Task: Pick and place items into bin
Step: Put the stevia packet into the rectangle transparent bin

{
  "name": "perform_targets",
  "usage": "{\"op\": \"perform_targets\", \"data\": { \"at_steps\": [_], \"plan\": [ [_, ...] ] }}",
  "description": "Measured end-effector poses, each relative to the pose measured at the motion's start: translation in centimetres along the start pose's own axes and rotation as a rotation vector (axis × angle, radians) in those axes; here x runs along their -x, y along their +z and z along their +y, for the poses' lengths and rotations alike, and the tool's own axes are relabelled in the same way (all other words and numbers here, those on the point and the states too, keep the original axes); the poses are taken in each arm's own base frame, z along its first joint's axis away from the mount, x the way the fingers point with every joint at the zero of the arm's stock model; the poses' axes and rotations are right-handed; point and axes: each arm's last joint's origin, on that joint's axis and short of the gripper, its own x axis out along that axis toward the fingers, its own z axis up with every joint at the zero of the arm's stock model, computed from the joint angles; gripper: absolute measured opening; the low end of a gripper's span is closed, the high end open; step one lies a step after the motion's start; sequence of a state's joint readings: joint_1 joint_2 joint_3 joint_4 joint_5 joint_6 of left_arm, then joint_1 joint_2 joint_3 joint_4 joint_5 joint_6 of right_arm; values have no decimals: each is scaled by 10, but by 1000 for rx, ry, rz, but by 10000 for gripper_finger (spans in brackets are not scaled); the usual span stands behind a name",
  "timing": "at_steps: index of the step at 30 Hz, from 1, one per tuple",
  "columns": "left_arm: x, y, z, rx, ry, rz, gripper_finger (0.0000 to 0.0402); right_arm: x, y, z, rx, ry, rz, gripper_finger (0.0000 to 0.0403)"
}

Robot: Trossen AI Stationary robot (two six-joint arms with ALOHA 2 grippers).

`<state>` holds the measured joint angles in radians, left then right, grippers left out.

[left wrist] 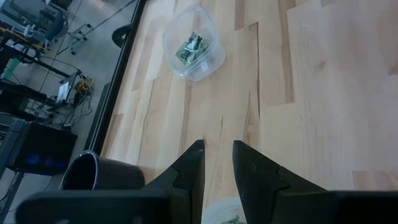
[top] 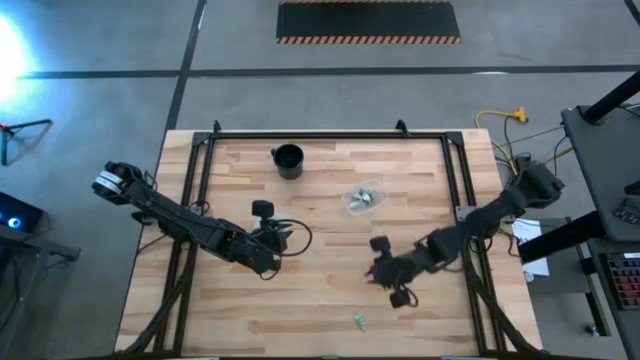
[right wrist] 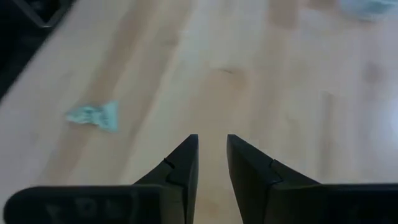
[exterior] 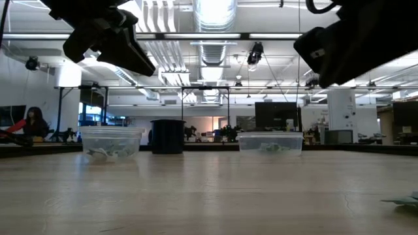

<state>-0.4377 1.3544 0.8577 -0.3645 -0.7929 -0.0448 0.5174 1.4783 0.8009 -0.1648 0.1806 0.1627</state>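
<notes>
Lying loose on table (top: 320, 300): 1 item (top: 360, 320); 2 clear cups (top: 364, 198); 1 black cup (top: 288, 160).

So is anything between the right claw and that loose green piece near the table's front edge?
Nothing visible. In the high view only bare wood lies between the right claw and the green piece; its wrist view shows the same.

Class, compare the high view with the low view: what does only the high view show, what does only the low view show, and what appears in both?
Only the high view shows both arms whole, the left gripper and right gripper over the table.

Only the low view shows two clear cups, a left clear cup and a right clear cup, plus the room behind and a person.

Both share the black cup and the loose green piece near the table's front edge.
</notes>
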Motion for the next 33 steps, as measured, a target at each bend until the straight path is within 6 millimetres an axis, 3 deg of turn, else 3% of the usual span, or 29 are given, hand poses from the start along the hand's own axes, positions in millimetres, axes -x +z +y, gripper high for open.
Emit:
{"op": "perform_targets", "data": {
  "at_steps": [6,14,25,33],
  "plan": [
    [0,1,0,5,0,-5,66,-26,-7,29,41,84,18,68],
    [0,2,0,13,-1,-12,66,-46,-2,44,23,157,65,68],
    [0,2,0,18,-6,-17,66,-43,6,48,15,170,30,68],
    [0,2,-3,89,-90,-12,66,-54,5,66,35,229,-47,70]
  ]
}}
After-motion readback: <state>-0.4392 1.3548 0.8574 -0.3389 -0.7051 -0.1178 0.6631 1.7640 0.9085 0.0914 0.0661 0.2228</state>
